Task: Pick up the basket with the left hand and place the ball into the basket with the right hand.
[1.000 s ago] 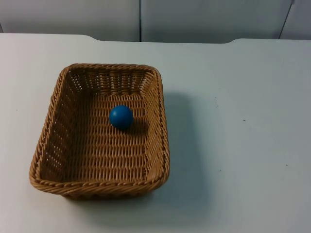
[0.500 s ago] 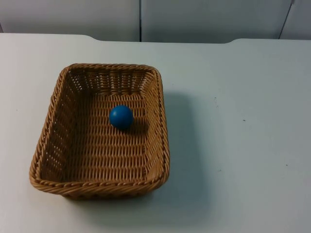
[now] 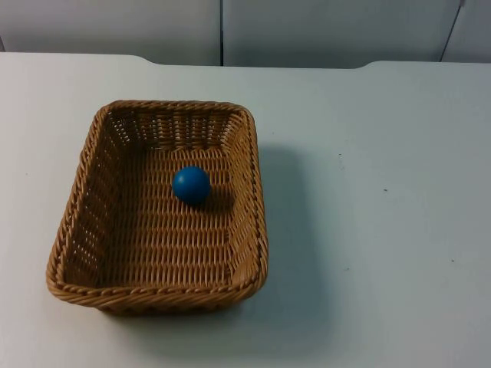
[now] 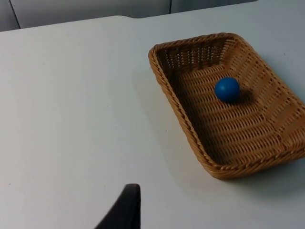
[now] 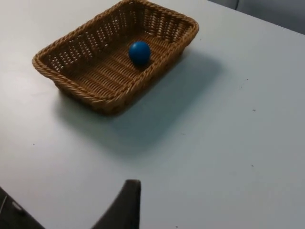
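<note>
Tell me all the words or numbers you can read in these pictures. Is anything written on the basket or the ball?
There are none.
The basket is plain brown wicker with no tag or label.
The ball lying inside it is plain blue with no print.
The table is plain white, with a few tiny dark specks that are not letters.
The wall behind it is plain grey, with no sign.

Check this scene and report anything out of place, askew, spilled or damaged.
Nothing stands out. The blue ball lies inside the wicker basket, which sits flat on the white table with its weave whole. Both arms wait, drawn back from the basket: a left fingertip and a right fingertip hang above bare table.
</note>
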Action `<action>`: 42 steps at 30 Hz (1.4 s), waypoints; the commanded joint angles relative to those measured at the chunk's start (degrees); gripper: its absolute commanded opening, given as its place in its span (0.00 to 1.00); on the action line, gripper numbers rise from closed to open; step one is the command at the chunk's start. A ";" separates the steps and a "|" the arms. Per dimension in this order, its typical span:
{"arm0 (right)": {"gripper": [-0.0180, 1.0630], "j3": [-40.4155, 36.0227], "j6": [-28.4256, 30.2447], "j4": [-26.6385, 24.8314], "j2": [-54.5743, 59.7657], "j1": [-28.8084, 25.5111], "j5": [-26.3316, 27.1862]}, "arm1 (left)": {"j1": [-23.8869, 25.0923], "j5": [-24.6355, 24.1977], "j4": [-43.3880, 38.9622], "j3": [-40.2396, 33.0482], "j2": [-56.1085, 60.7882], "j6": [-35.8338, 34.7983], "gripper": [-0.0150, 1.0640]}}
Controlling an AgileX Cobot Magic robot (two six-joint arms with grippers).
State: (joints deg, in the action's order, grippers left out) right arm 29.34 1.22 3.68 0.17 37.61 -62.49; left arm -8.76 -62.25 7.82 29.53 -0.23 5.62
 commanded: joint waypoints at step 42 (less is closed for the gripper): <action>0.99 -0.31 0.28 -0.15 -0.17 -37.08 0.84 | 0.91 0.62 0.49 -0.21 0.23 -0.22 0.99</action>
State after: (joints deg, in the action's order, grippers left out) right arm 29.34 1.22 3.46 0.17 0.90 -62.49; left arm -8.64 -62.25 7.82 29.45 -0.23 5.62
